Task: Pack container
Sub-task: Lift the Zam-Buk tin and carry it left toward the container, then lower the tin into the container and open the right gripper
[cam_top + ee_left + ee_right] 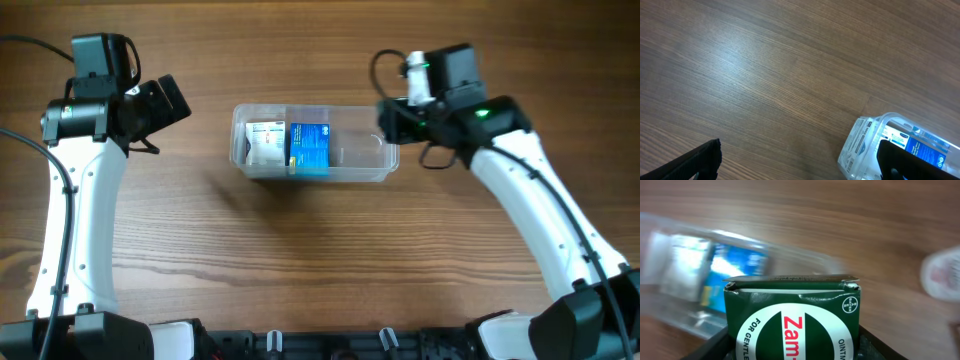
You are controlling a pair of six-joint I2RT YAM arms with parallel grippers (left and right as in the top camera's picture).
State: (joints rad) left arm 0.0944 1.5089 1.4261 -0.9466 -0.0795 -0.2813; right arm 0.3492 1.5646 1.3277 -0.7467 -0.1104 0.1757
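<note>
The clear container (388, 160) is set in the middle of the wooden tabletop (320, 250). A blue box (310, 147) and a white box (265, 143) are packed in its left half, and the right half is bare. A green box (792, 315) is held by the partly closed right gripper (388, 122), at the container's right end. It is best kept level, lowered into the bare half, then let go. The left gripper (170, 98) is spread wide and empty. "Zam-", "FOR GENTLE" and "OINTM" can be read on the green box.
</note>
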